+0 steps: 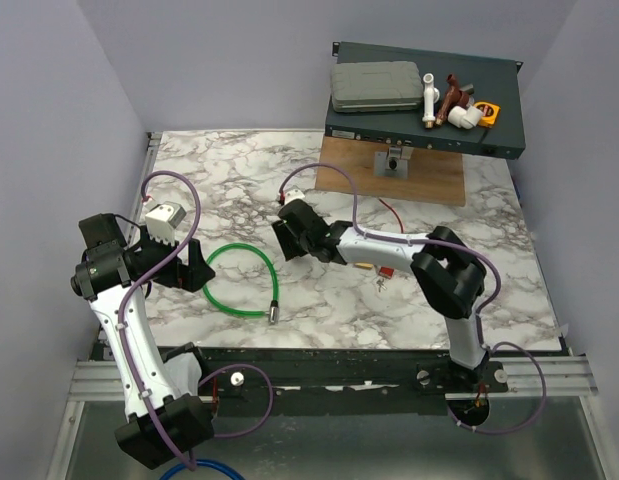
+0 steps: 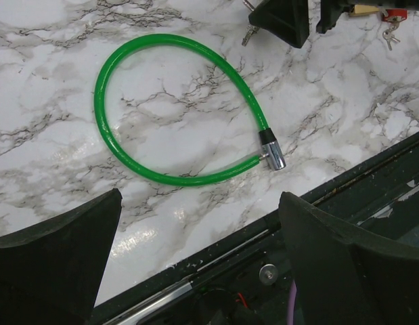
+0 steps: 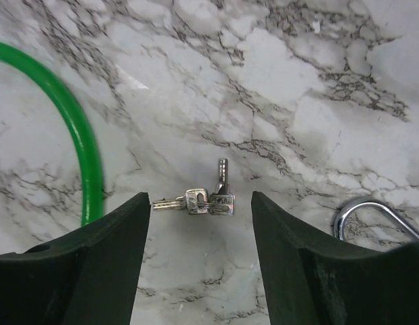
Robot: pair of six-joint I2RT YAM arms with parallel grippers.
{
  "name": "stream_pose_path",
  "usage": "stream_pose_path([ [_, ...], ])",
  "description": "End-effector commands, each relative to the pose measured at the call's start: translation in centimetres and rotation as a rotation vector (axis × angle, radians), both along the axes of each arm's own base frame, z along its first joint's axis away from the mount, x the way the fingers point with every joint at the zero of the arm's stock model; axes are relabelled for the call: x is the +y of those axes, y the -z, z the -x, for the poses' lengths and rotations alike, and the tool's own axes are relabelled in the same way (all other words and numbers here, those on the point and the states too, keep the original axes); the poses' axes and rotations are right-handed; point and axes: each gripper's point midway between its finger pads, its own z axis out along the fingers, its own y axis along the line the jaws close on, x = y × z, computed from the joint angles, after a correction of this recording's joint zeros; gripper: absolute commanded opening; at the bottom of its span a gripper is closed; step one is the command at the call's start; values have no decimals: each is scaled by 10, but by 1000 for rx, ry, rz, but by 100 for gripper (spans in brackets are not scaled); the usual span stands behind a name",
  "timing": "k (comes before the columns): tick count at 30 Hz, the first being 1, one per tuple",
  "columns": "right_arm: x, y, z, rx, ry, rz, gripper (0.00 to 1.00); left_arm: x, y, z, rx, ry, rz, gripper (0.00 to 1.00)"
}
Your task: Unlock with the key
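Note:
Two small silver keys (image 3: 209,201) joined on a ring lie flat on the marble, level with the tips of my open right gripper (image 3: 199,203) and between its fingers, untouched. They also show in the left wrist view (image 2: 246,34). A red-tagged key (image 2: 392,24) lies beside the brass padlock (image 2: 363,9), under my right forearm in the top view (image 1: 380,280). The padlock's silver shackle (image 3: 371,213) shows at the right. The green cable loop (image 1: 239,283) lies in front of my open, empty left gripper (image 1: 194,268), which hovers near the table's front edge (image 2: 200,203).
A dark rack unit (image 1: 509,110) at the back carries a grey case (image 1: 377,87) and pipe fittings (image 1: 449,100). A wooden board (image 1: 429,175) lies under it. The cable's metal lock end (image 2: 272,152) points toward the front rail (image 2: 344,196).

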Motion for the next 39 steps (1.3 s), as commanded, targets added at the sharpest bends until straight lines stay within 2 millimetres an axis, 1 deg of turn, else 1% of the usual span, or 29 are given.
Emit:
stream_pose_path([
  [1,-10,18,-8,38,44,70,63,-4,-3,2,-27,14,15,98],
  [8,-13,39,-5,62,26,109,54,-4,-4,2,-36,13,10,98],
  [15,-15,56,-4,72,18,134,36,-4,-3,0,-29,5,17,98],
  [20,-13,64,-1,90,4,134,33,-5,-3,0,-29,9,23,98],
  [21,-13,65,-1,95,3,133,29,-4,-3,0,-29,9,23,98],
  [24,-10,62,1,104,-2,121,19,-5,-3,0,-26,11,25,98],
  [27,-10,54,2,100,0,107,3,-5,-4,1,-34,13,20,98],
  [28,-12,51,2,99,3,101,1,-5,-4,1,-37,15,20,98],
  [31,-12,41,6,100,2,77,1,-7,-5,3,-43,25,18,98],
  [34,-12,31,13,114,-7,36,1,-9,-9,4,-47,40,22,98],
  [39,-8,0,33,133,-65,-73,1,-20,-17,4,-61,105,21,98],
])
